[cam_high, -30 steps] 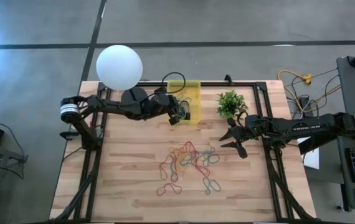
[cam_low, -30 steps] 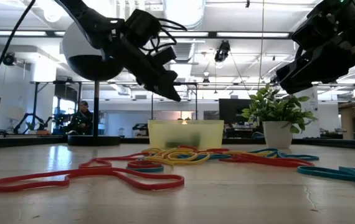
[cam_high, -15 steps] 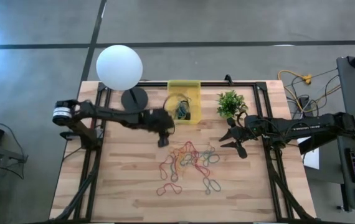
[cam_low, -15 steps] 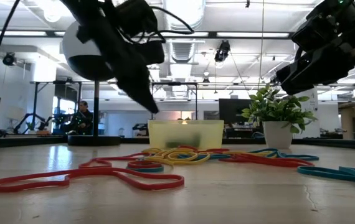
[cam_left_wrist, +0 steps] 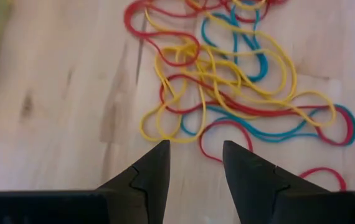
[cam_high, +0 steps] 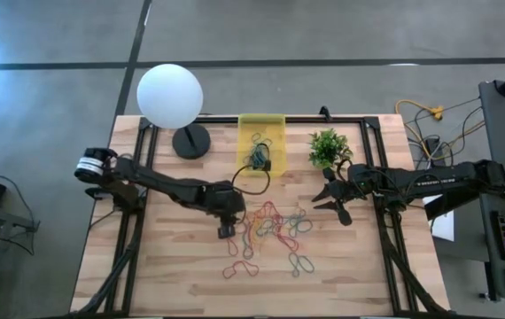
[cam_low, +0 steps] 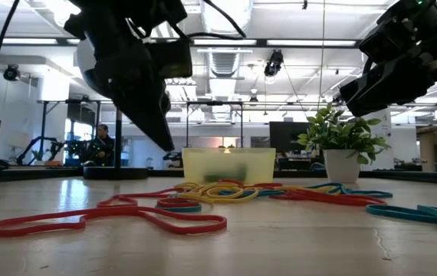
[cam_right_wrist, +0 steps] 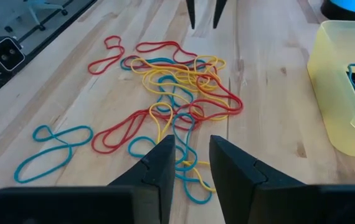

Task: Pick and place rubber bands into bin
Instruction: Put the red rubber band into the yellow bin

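High view shows the left pincer (cam_high: 226,231) has swung from the bin (cam_high: 261,128) to the desk (cam_high: 173,275), fingers apart and empty, rubber bands (cam_high: 270,232) just beside it. Next pick seems imminent; the right pincer (cam_high: 335,197) waits beside the pile, fingers apart.

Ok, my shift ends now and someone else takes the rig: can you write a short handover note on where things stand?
Left gripper: open, empty, above the table at the pile's edge.
Right gripper: open, empty, beside the small green potted plant.
Pile of thin red, yellow and blue rubber bands: loose on the wooden table.
Translucent yellow plastic bin: at the far edge, a few bands inside.
Done: those few. Left: nearly the whole pile.
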Robot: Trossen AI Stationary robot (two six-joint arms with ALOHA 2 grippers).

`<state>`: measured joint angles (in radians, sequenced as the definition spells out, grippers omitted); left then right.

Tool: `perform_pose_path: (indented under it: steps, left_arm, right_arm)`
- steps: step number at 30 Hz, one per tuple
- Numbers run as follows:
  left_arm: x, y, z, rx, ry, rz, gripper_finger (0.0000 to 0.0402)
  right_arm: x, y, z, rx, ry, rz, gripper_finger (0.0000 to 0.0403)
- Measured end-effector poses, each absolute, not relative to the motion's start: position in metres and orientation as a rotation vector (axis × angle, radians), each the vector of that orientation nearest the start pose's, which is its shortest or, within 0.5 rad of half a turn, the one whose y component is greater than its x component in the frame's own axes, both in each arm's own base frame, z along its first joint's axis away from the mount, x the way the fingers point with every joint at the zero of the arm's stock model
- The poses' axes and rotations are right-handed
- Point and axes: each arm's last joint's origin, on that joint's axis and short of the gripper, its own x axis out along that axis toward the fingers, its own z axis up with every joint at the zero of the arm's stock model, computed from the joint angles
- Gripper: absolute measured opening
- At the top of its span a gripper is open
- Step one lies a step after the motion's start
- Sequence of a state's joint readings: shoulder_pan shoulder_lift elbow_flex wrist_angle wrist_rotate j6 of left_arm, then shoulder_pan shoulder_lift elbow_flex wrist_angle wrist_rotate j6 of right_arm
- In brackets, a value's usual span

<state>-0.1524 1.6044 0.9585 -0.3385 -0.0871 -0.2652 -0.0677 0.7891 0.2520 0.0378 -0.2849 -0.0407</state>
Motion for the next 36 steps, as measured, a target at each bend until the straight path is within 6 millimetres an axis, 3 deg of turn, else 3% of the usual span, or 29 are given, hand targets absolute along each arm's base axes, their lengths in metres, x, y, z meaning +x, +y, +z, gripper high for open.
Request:
perform_pose_path:
  steps: [12, 31, 36]
  left_arm:
    - [0.323, -0.049, 0.148, -0.169, 1.088, 0.117, 0.0132]
    - [0.327, -0.060, 0.143, -0.266, 1.053, 0.088, 0.0130]
    - [0.325, -0.059, 0.141, -0.262, 1.052, 0.103, 0.0083]
  right_arm:
    - [0.159, -0.003, 0.171, 0.054, 0.489, 0.221, 0.0086]
    - [0.159, -0.003, 0.171, 0.045, 0.493, 0.224, 0.0079]
    - [0.159, -0.003, 0.171, 0.046, 0.493, 0.224, 0.0073]
